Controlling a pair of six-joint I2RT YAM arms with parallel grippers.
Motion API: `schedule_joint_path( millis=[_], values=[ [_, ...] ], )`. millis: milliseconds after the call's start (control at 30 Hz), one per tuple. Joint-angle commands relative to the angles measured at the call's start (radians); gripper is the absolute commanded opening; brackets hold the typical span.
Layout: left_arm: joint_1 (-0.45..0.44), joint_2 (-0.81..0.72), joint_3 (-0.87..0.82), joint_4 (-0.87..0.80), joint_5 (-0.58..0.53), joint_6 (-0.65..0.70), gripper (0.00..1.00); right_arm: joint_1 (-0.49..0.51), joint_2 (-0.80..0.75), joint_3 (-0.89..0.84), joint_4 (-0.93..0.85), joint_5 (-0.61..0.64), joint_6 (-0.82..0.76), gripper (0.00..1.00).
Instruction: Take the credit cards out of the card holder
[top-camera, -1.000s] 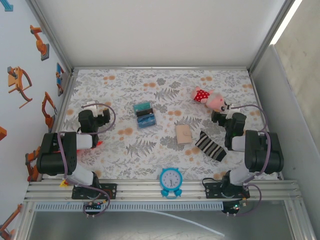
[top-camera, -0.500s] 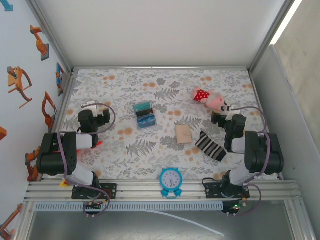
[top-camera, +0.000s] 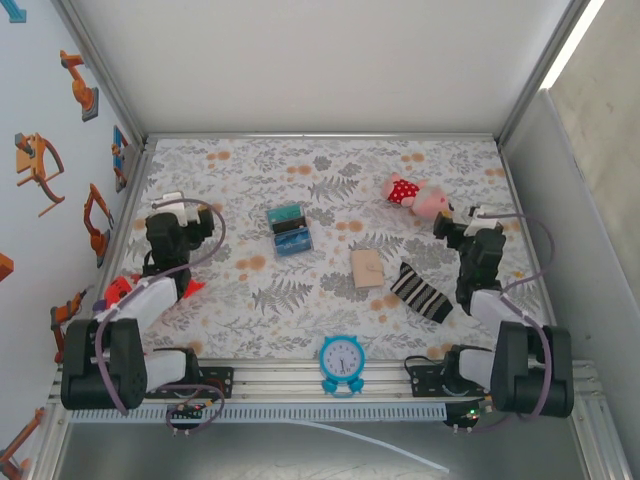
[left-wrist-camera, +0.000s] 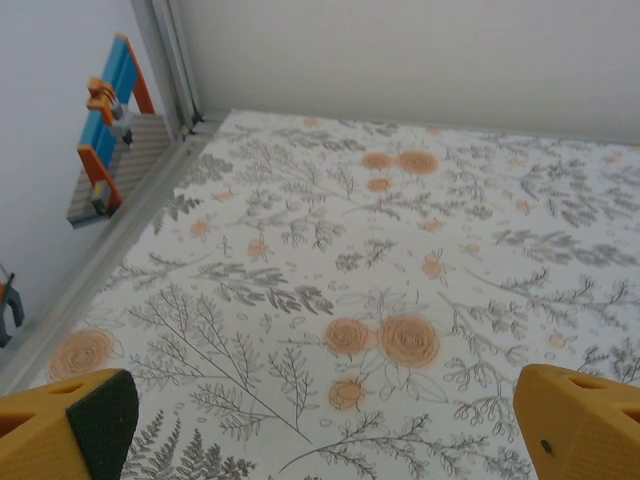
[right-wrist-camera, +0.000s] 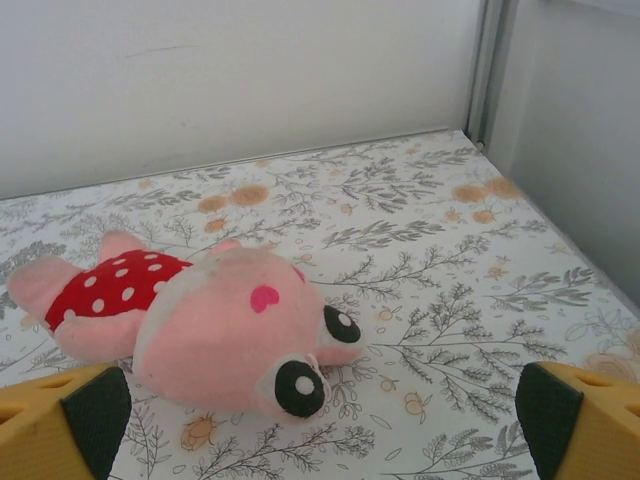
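Note:
The tan card holder (top-camera: 367, 267) lies folded shut on the flowered cloth, right of centre. Teal and blue credit cards (top-camera: 288, 230) lie side by side left of it, apart from the holder. My left gripper (top-camera: 178, 208) hovers near the left edge, well left of the cards, open and empty; in its wrist view the left gripper (left-wrist-camera: 330, 445) has only flowered cloth between its yellow fingertips (left-wrist-camera: 70, 430). My right gripper (top-camera: 468, 216) is open by the right edge, behind and to the right of the holder. In the wrist view the right gripper (right-wrist-camera: 320, 440) faces a pink plush.
A pink plush toy in a red dotted dress (top-camera: 417, 197) (right-wrist-camera: 230, 330) lies just ahead of the right gripper. A black-and-white striped sock (top-camera: 420, 292) lies right of the holder. A blue clock (top-camera: 342, 360) stands at the near edge. Walls enclose the cloth (top-camera: 330, 170).
Both arms have risen and their wrists have shifted outward and slightly back, the left to the left, the right to the right. Both grippers stay open. Nothing on the cloth has moved.

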Motion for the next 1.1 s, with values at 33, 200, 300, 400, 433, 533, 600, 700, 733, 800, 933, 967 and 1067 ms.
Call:
schedule_joint_path(
  millis=[33,200,300,400,433,533,600,700,733,800,933,967,1067],
  values=[
    [-0.043,-0.153,0.041,-0.191,-0.122,-0.046,0.97,0.004,-0.062,0.145,-0.433,0.023,0.118,1.0],
    [-0.058,-0.31,0.048,-0.359,-0.129,-0.198,0.97,0.134,-0.072,0.235,-0.693,0.105,0.156,1.0],
    [-0.068,-0.378,0.045,-0.455,-0.116,-0.3,0.97,0.262,-0.058,0.292,-0.826,0.199,0.192,1.0],
    [-0.099,-0.441,0.023,-0.499,-0.085,-0.369,0.97,0.376,-0.016,0.356,-0.948,0.227,0.264,1.0],
    [-0.115,-0.459,0.011,-0.51,-0.076,-0.393,0.97,0.408,0.004,0.377,-0.984,0.227,0.292,1.0],
    [-0.171,-0.507,-0.025,-0.544,-0.053,-0.453,0.97,0.499,0.064,0.426,-1.066,0.211,0.362,1.0],
    [-0.227,-0.533,-0.047,-0.562,-0.059,-0.477,0.97,0.552,0.098,0.446,-1.098,0.192,0.394,1.0],
    [-0.325,-0.551,-0.062,-0.594,-0.096,-0.509,0.97,0.61,0.146,0.48,-1.157,0.181,0.425,1.0],
    [-0.355,-0.551,-0.062,-0.604,-0.111,-0.52,0.97,0.626,0.162,0.488,-1.17,0.163,0.432,0.99],
    [-0.403,-0.543,-0.066,-0.609,-0.138,-0.539,0.97,0.665,0.192,0.506,-1.179,0.129,0.431,0.99],
    [-0.464,-0.501,-0.095,-0.565,-0.165,-0.587,0.97,0.706,0.27,0.556,-1.182,0.056,0.431,1.0],
    [-0.47,-0.49,-0.103,-0.548,-0.163,-0.603,0.97,0.71,0.29,0.563,-1.176,0.035,0.433,1.0],
    [-0.473,-0.461,-0.121,-0.495,-0.148,-0.638,0.97,0.732,0.349,0.588,-1.174,0.035,0.445,1.0]
  ],
)
